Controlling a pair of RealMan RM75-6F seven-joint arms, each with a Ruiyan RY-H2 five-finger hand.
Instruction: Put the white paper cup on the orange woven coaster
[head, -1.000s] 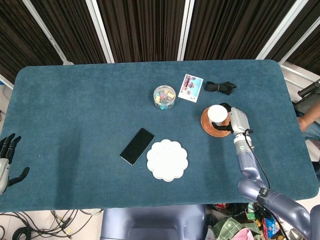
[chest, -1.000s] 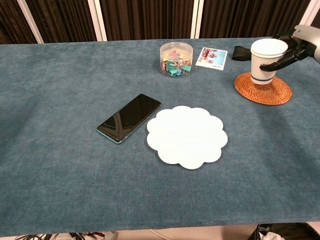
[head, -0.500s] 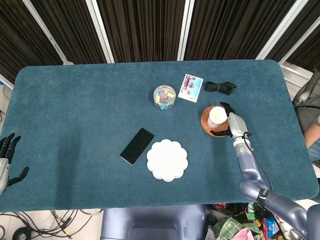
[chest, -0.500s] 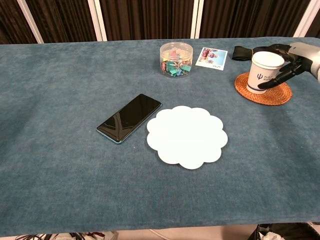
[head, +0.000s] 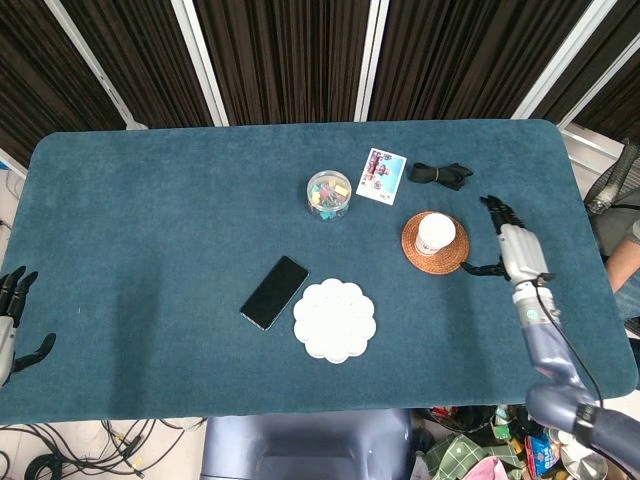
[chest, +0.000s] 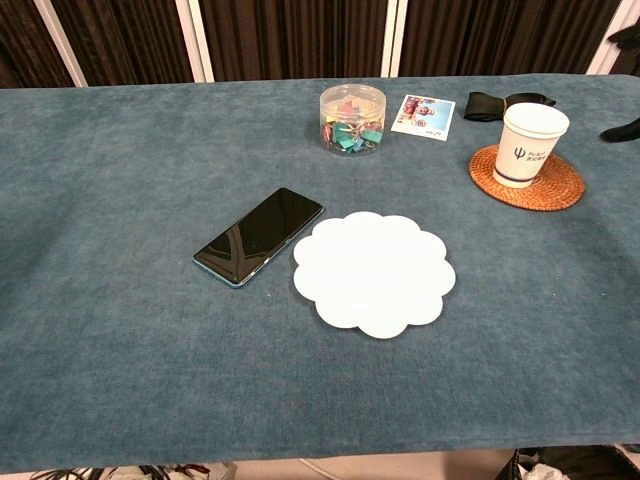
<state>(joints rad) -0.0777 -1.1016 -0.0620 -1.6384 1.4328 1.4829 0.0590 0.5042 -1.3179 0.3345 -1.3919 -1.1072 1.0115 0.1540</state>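
Head view looks straight down on a dark blue tabletop (head: 150, 200). The white paper cup (head: 435, 233) stands upright on the orange woven coaster (head: 436, 242), near the right end of the tabletop, its open mouth showing as a pale round ring. In the chest view the cup (chest: 531, 144) shows more: a plain white wall that tapers toward the base, a rolled rim, and a small dark blue logo with a line of print on the side facing the camera. It sits within the coaster's (chest: 527, 178) round edge, a little toward the coaster's back left, and the woven rings show all around its base.

The right robot hand (head: 516, 247) is just to the right of the coaster, apart from the cup, holding nothing; its dark fingers are spread, with the thumb reaching out toward the coaster without touching it. In the chest view only the dark fingertips and thumb tip of it show at the right edge. The left robot hand (head: 12, 318) is at the far left edge of the tabletop, holding nothing, its fingers apart.

Behind the coaster lies a black strap (head: 441, 174). To its left are a small picture card (head: 381, 175) and a clear round tub of coloured clips (head: 329, 194). Nearer the front lie a black phone (head: 274, 292) and a white scalloped plate (head: 334, 320), side by side.
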